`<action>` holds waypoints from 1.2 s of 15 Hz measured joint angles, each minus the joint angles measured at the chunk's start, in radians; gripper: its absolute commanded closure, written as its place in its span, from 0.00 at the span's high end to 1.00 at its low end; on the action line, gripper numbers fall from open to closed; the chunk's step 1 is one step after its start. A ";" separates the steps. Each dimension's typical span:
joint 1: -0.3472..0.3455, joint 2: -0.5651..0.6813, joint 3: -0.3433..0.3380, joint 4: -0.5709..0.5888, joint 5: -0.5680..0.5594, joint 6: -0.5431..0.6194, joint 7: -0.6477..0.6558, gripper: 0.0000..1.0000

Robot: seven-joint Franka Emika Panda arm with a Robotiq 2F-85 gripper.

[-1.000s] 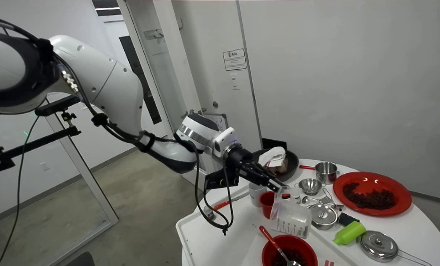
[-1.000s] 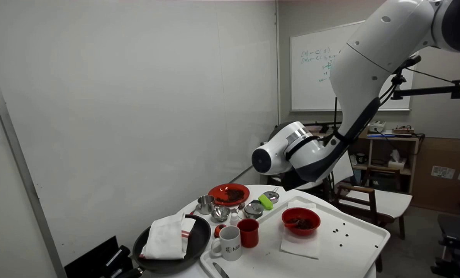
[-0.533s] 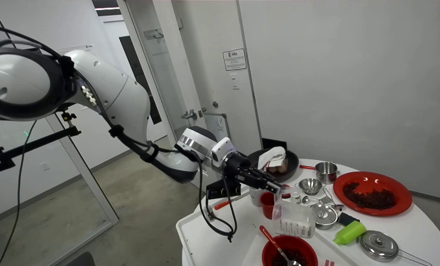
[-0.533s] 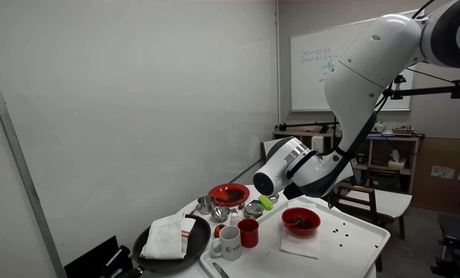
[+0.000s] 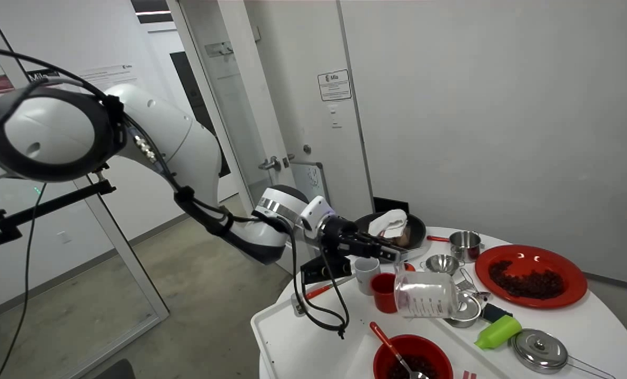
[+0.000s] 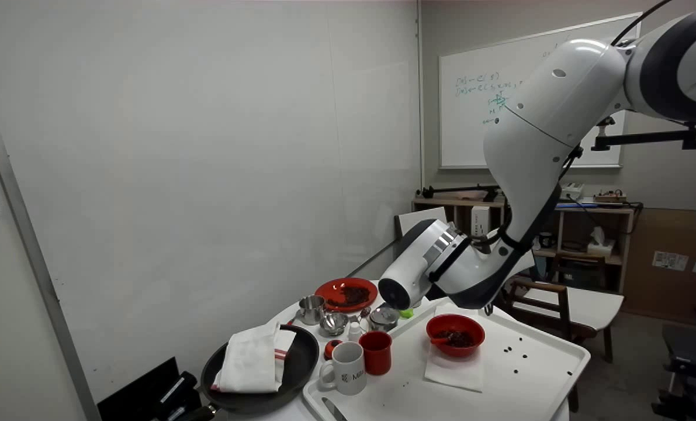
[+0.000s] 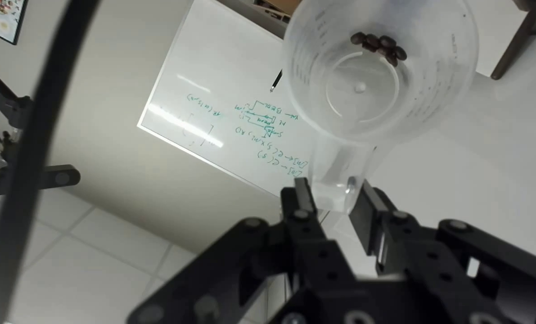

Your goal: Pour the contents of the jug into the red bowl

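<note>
The transparent jug [image 5: 427, 295] is held up on its side above the table. Its mouth faces the arm and its base points away. In the wrist view the jug [image 7: 362, 112] shows several dark beans [image 7: 380, 45] resting inside on its lower side. My gripper [image 5: 397, 256] is shut on the jug's handle; the fingers [image 7: 334, 191] stand on both sides of it. The red bowl [image 5: 424, 345] stands on the tray with dark beans and a red-handled spoon inside. The bowl [image 6: 456, 351] also shows in an exterior view, where my arm hides the jug and the gripper.
On the white tray [image 6: 529, 380] stand a red mug [image 6: 376, 354] and a white mug [image 6: 348, 374]; loose beans lie there. Beyond are steel pots [image 5: 465, 245], a red plate [image 5: 571, 273] with beans, a green object [image 5: 497, 332] and a black pan [image 6: 292, 374] with a cloth.
The jug has moved up and to the right in an exterior view, away from above the bowl, and turned closer to horizontal. The arm's elbow has lowered. The bowl has not moved.
</note>
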 measured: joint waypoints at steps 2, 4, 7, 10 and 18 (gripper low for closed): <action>-0.001 0.019 0.007 0.019 -0.011 -0.039 0.001 0.10; -0.001 0.043 0.012 0.036 -0.031 -0.073 0.001 0.10; -0.001 0.083 0.019 0.055 -0.080 -0.118 0.001 0.10; 0.000 0.122 0.024 0.068 -0.133 -0.154 0.001 0.10; -0.012 0.171 0.044 0.099 -0.201 -0.196 -0.016 0.10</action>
